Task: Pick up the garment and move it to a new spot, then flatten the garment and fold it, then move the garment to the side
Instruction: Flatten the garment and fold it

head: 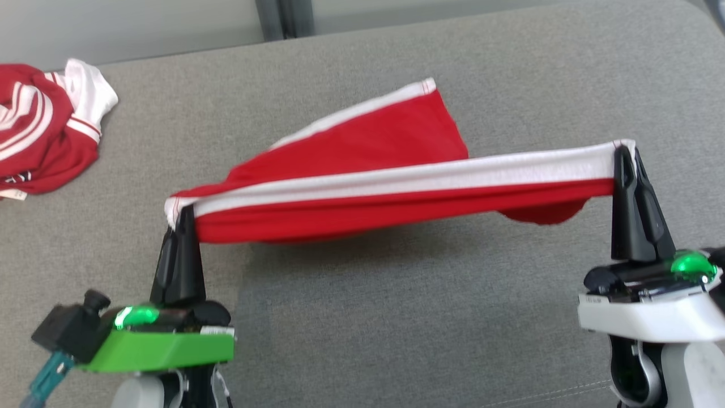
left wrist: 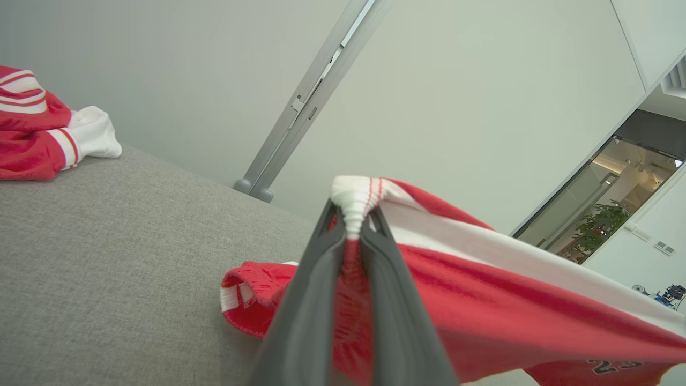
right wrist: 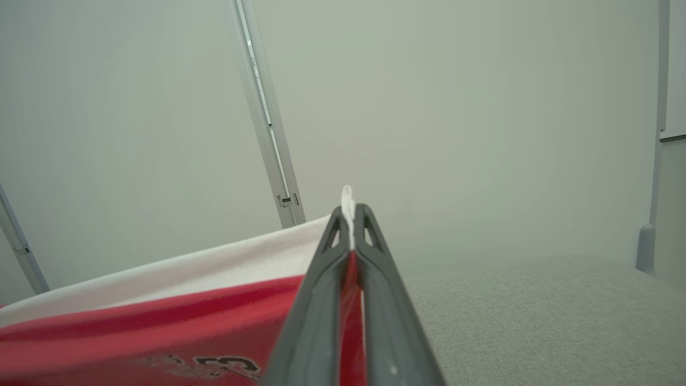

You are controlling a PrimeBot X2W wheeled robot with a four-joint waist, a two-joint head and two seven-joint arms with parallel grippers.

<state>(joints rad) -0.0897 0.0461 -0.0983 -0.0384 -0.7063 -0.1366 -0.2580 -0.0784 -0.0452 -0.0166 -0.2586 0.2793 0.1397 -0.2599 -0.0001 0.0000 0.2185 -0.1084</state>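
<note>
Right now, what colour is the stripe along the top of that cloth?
The stripe is white, on a red garment; head view shows it best.

The red garment [head: 362, 164] with white trim hangs stretched taut above the grey cushion [head: 396, 317].
</note>
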